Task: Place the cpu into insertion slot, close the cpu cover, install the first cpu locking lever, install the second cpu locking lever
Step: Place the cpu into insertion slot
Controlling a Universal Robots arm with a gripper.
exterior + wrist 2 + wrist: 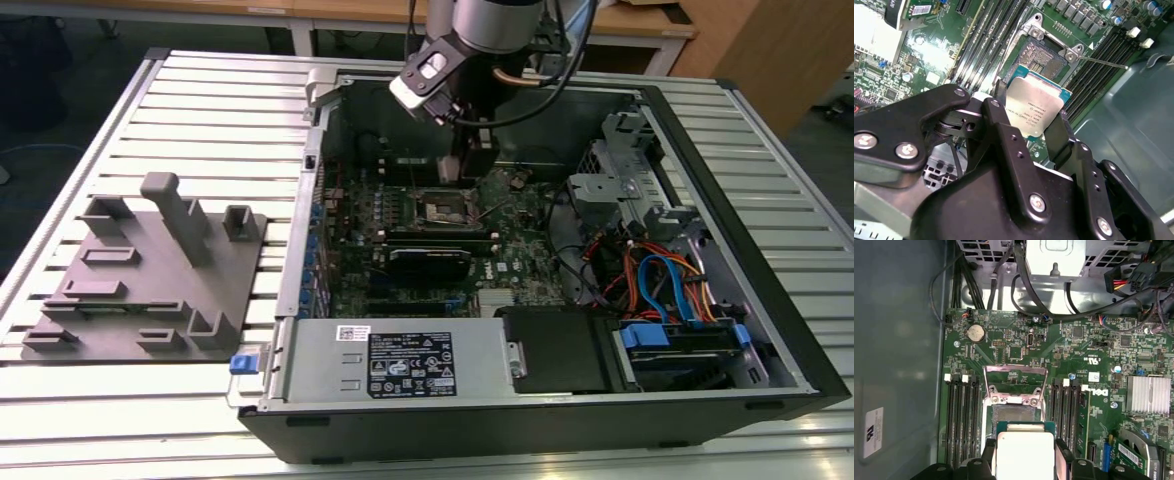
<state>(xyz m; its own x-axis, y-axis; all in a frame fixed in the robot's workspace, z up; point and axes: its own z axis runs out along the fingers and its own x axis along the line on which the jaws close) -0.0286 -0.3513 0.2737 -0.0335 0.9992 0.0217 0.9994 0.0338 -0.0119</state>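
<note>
In the exterior view, an open computer case (400,420) is seen lying on the slatted surface (200,100), toward its right side. The gripper (463,168) is lowered into the case, just above the insertion slot (447,208) on the green motherboard (507,250). A grey fixture (147,270) is seen on the surface at the exterior view's left, apart from the case.

In the second wrist view, the cpu (1036,112) is clamped by two opposite edges between the black fingers (1064,135), its silver top turned to the camera. The bare insertion slot (1041,55) is seen just beyond it, with a thin lever (1104,61) standing out to one side.

In the first wrist view, the cpu (1024,452) is held between the fingers (1061,457), not yet seated. The cpu cover (1015,369) is swung open beyond the insertion slot (1015,412).
</note>
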